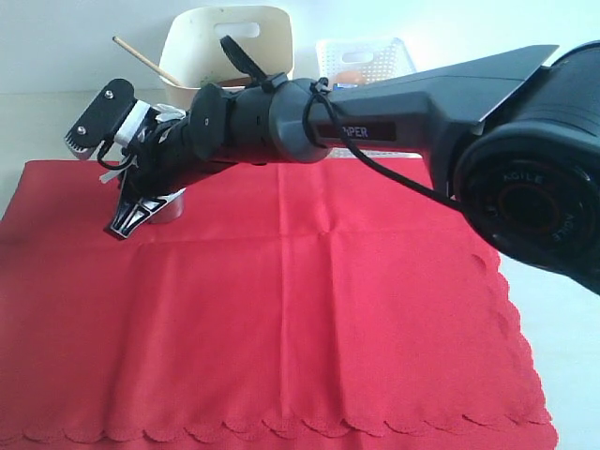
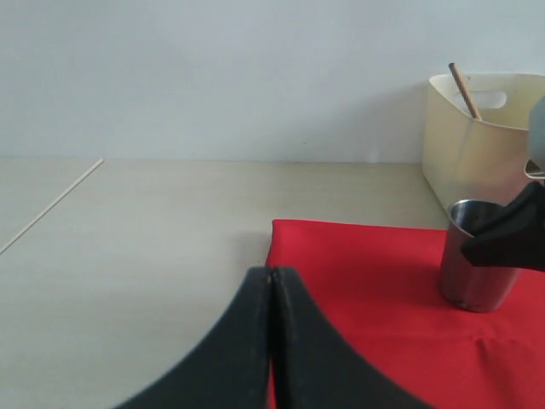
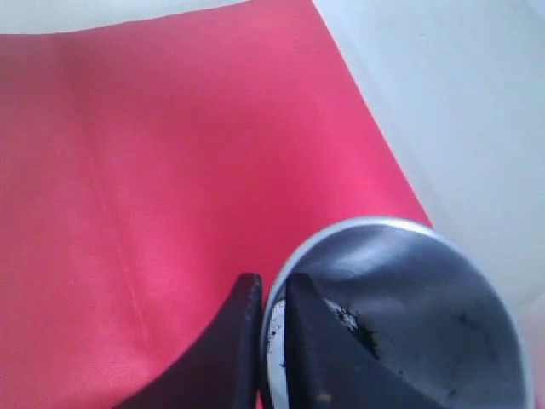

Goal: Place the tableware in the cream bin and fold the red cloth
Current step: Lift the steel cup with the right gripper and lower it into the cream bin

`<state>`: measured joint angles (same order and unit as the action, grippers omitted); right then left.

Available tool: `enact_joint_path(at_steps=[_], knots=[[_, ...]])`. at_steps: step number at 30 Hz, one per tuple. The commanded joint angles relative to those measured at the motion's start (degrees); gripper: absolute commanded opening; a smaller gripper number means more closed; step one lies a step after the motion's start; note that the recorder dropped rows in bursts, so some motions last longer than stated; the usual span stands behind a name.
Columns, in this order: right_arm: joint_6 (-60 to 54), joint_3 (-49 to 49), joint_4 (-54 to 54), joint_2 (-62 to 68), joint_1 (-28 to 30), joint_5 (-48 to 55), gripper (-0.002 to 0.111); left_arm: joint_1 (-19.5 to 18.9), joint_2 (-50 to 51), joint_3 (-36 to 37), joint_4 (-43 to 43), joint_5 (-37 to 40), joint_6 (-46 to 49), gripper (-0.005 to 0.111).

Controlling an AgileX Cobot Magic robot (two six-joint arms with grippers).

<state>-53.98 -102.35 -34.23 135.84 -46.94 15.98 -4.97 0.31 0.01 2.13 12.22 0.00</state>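
Note:
The red cloth (image 1: 300, 309) (image 2: 366, 273) (image 3: 153, 170) lies spread flat on the table. A steel cup (image 1: 174, 206) (image 2: 475, 264) (image 3: 409, 315) stands upright near its far left corner. My right gripper (image 1: 141, 202) (image 3: 272, 298) reaches across from the right and is shut on the cup's rim, one finger inside and one outside. The cream bin (image 1: 234, 47) (image 2: 477, 145) stands behind the cloth, with a wooden chopstick (image 1: 141, 58) (image 2: 464, 89) sticking out of it. My left gripper (image 2: 271, 273) is shut and empty, raised beside the cloth's edge; the exterior view does not show it.
A white lattice basket (image 1: 366, 58) with something orange inside stands right of the cream bin. The right arm (image 1: 422, 103) spans the back of the cloth. Bare pale table (image 2: 153, 239) lies left of the cloth.

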Motion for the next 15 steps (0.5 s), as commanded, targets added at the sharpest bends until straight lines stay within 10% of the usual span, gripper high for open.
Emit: enact_joint_path(at_steps=[1, 15], knots=[[0.6, -0.5, 0.1, -3.4, 0.0, 2.9, 0.000, -0.1, -0.3, 0.0, -0.4, -0.2, 0.0, 0.000], [5.9, -0.5, 5.2, -15.3, 0.7, 10.9, 0.000, -0.1, -0.3, 0.0, -0.4, -0.2, 0.0, 0.000]])
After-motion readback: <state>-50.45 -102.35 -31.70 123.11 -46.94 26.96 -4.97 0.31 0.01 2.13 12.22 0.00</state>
